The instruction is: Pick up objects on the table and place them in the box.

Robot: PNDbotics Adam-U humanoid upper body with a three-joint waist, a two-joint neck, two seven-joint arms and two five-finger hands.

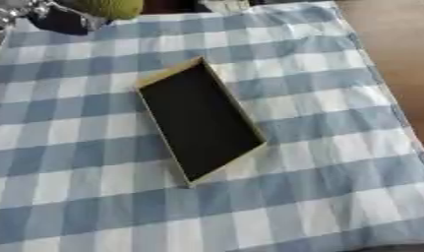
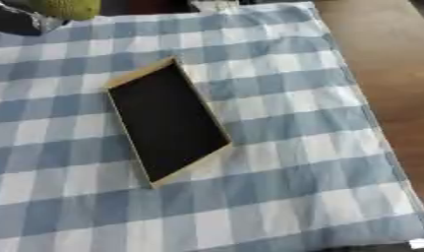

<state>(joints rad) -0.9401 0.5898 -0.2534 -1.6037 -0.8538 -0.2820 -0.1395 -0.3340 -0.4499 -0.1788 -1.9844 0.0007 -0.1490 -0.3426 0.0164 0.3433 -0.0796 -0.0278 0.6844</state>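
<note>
Box [image 1: 200, 119] lies mid-table on the cloth [image 1: 335, 162], long and shallow, light tan rim, dark inside, set askew with one short end toward the far left and the other toward the near right. Nothing shows inside it; interior reads plain black. Cloth is blue-and-white check, covering most of the table, a bit rumpled along the right edge. Bare brown table [image 2: 387, 64] shows past the cloth on the right. At the far left edge, well apart from the box, is a green rounded thing [image 1: 111, 7], cut off by the top of the view, and beside it a dark object [image 1: 60, 22] with something silvery and shiny next to it at the corner; cannot tell what those are. Whether a robot hand shows in either eye view cannot be told, nor can finger state.
</note>
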